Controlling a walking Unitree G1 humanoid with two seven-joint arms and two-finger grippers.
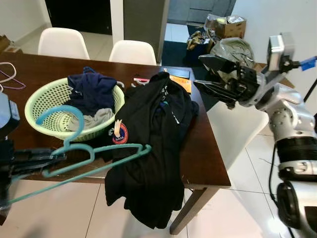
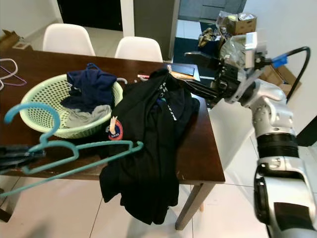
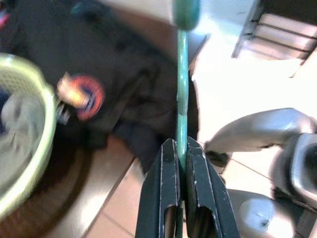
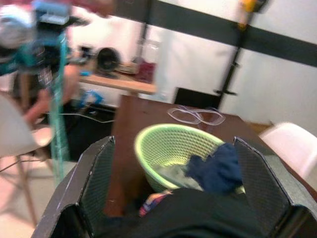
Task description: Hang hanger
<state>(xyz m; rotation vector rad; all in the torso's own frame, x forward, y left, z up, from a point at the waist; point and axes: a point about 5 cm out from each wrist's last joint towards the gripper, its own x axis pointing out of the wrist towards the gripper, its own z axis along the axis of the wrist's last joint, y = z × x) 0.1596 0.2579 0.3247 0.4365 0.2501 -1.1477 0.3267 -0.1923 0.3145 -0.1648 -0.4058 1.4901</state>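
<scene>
Beside illegible-badged black garment: left gripper clamped on teal hanger, right gripper spread apart.

Daylight fills the room evenly, brightest on the pale floor tiles, which wash out almost white in the left wrist view. The dark bench gives a dull sheen near its corner (no hard glare). Head views are fairly sharp; both wrist views are soft, the green basket smeared, the black jacket swallowing detail.
</scene>
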